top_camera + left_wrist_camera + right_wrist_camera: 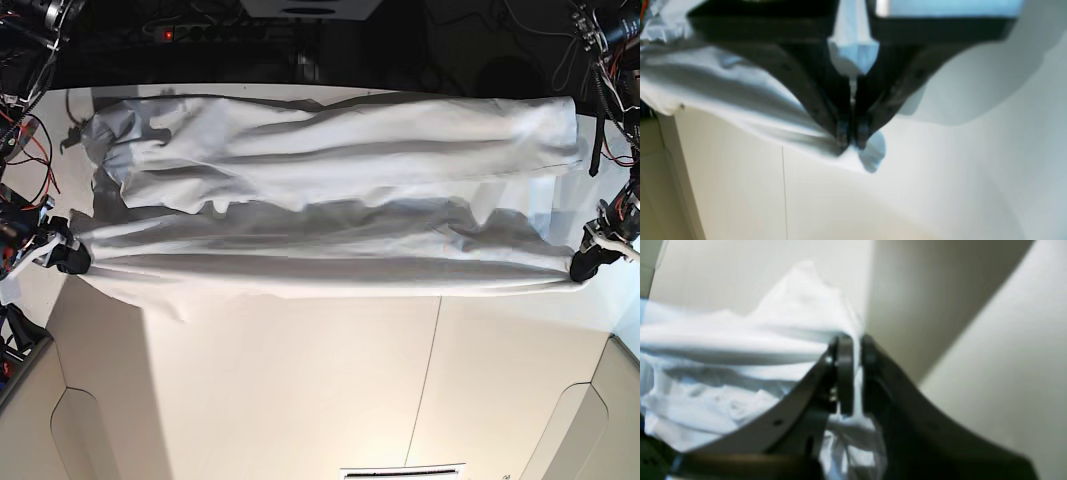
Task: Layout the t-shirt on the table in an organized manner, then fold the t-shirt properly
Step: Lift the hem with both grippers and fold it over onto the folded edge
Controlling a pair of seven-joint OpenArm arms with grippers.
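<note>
I can read no writing anywhere. Only the base view shows the whole t-shirt (330, 200), stretched across the upper half of the frame over the tabletop (300, 380). My left hand (583, 267) at mid right and my right hand (70, 257) at mid left are each clenched on its cloth.

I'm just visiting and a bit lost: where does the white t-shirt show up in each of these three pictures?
Left wrist: t-shirt stretches from upper left to centre, pinched by the left gripper.
Right wrist: it fills the left half, pinched by the right gripper.
Base: it spans the picture's upper half, stretched between both grippers.
Shared landmark: the off-white table beneath.
</note>
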